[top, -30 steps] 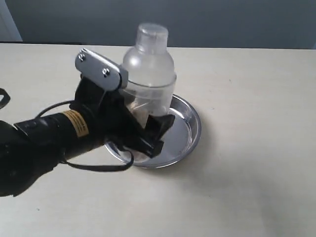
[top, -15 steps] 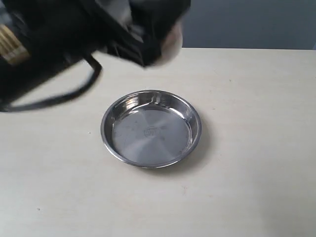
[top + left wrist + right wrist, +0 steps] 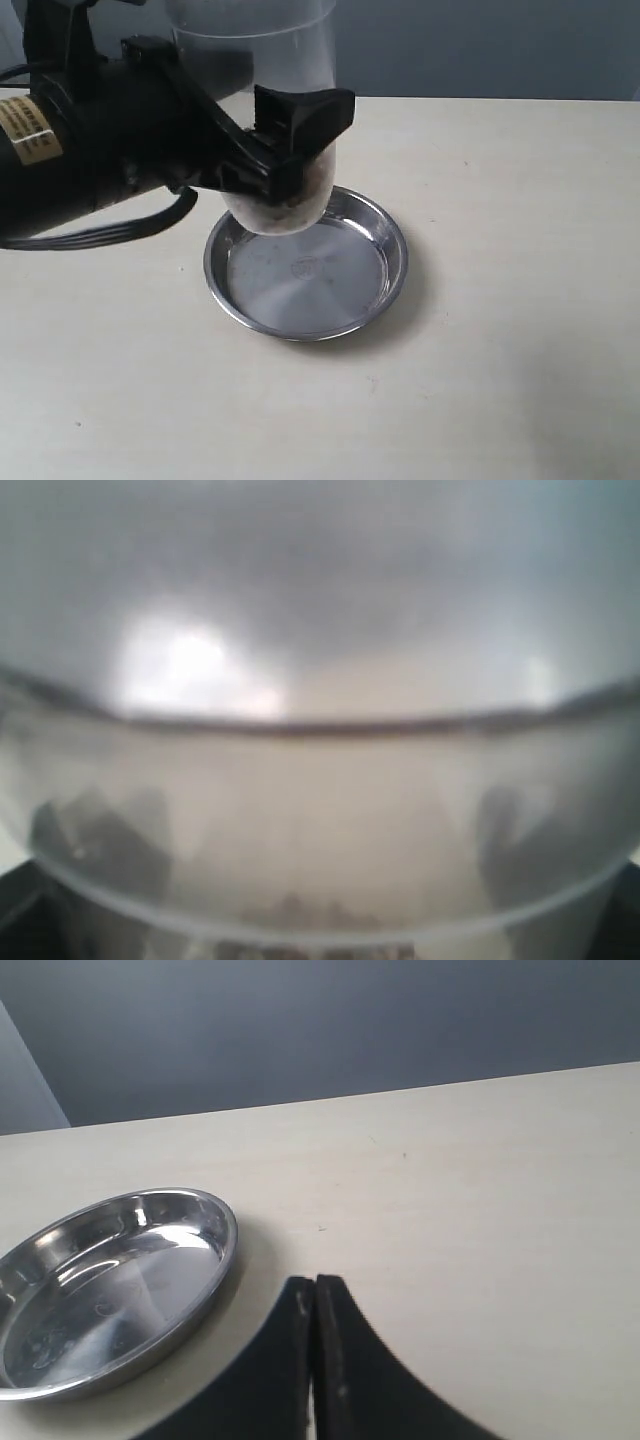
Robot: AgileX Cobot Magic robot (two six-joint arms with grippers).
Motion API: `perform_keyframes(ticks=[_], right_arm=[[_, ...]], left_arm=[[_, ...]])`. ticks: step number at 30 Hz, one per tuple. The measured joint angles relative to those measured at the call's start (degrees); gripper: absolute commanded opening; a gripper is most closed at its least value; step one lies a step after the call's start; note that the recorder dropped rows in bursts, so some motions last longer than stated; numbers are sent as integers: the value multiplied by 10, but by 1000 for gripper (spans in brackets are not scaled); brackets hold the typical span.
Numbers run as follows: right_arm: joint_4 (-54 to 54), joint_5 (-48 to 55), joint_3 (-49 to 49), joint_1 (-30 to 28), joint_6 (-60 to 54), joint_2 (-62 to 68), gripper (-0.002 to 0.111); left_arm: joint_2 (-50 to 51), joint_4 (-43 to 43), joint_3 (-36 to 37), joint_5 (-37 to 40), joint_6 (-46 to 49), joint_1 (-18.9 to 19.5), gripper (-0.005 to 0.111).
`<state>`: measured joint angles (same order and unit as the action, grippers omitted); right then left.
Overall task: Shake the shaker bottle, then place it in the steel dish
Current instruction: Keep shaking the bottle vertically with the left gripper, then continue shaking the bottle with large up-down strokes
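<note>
Exterior: the left hand (image 3: 262, 125) clamps the shaker bottle (image 3: 250, 45), held above the 11 o'clock rim of the steel dish (image 3: 400, 268). Bare counter (image 3: 520, 300) spreads from 1 to 6 o'clock.

Left wrist: the shaker bottle (image 3: 320, 810) fills the frame, blurred.

Right wrist: the right hand (image 3: 315, 1286), fingers pressed together and empty, hovers well away from the steel dish (image 3: 226, 1250).

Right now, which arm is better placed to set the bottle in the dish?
Left. The left gripper holds the shaker bottle, lifted high over the steel dish. The right gripper is shut, empty, and well away from the dish.
</note>
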<state>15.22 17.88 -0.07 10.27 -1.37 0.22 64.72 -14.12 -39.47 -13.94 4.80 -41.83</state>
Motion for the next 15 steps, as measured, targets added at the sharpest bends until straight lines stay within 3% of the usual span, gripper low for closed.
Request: perform_keyframes(ticks=[9, 15], right_arm=[[0, 0, 0, 0, 0, 0, -1], [0, 0, 0, 0, 0, 0, -1]], left_arm=[[10, 80, 8, -101, -26, 0, 0], [164, 51, 106, -201, -80, 1, 0]])
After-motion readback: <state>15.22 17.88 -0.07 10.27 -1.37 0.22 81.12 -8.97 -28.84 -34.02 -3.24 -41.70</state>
